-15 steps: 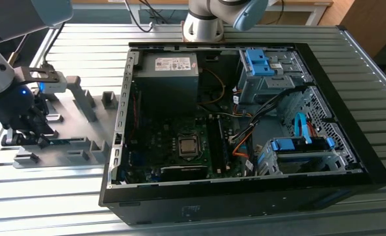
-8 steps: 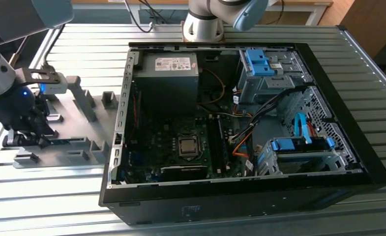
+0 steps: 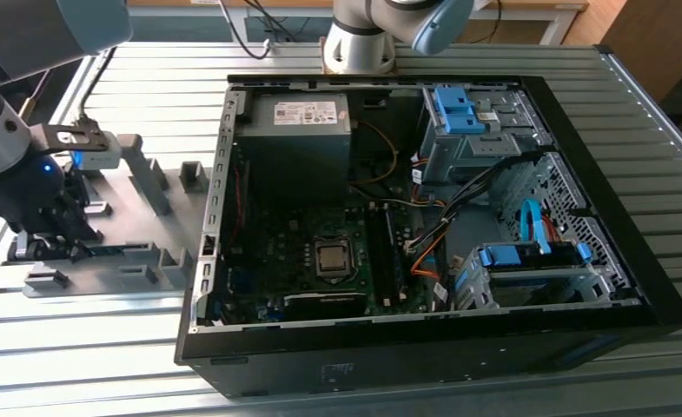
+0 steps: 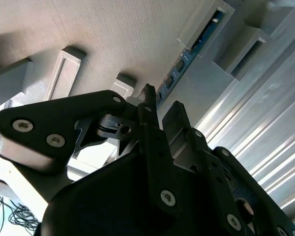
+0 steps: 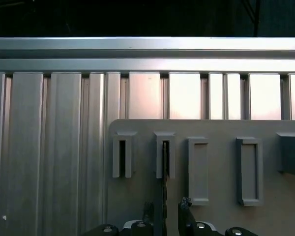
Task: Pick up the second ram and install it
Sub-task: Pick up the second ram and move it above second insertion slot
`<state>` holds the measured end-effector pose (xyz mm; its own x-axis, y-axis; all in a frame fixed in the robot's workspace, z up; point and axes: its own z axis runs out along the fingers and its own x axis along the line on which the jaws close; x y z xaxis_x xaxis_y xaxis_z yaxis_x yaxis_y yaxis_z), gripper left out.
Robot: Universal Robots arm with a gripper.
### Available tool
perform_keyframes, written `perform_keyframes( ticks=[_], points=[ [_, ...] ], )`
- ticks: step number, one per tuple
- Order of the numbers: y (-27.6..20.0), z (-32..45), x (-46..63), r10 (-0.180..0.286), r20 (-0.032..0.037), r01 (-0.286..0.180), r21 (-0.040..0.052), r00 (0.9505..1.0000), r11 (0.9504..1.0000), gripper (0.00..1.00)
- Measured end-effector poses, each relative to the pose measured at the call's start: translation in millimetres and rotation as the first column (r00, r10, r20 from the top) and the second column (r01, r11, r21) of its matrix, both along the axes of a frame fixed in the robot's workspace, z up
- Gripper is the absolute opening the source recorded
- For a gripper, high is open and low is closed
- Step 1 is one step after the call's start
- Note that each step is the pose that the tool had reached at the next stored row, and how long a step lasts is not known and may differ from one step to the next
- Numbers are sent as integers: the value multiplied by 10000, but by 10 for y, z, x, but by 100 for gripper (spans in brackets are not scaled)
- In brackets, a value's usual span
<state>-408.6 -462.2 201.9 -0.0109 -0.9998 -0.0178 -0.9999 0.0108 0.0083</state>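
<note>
Low over the grey holder [image 3: 126,213] at the exterior view's left, beside the open computer case [image 3: 433,356], with the gripper [image 5: 166,207] parted a little and clasping nothing. Standing on edge in a slot of that holder, the blue memory stick [image 4: 201,37]. Flanked by the two fingers [image 5: 184,206], with a gap on each side in the first wrist view.

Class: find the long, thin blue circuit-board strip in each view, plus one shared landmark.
Exterior view: blue circuit-board strip in grey slotted holder, the exterior view's left, beside gripper.
Second wrist view: strip running out from the fingers.
First wrist view: strip edge-on between fingers.
Shared landmark: the holder.
</note>
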Motion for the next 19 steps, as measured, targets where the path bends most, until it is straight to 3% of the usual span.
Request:
perform_keyframes(
  ticks=[13,19],
  points=[
    [0,-40,0,0,1,0,24,10000,10000,33],
    [0,-59,0,0,0,0,76,10000,10000,33]
  ],
)
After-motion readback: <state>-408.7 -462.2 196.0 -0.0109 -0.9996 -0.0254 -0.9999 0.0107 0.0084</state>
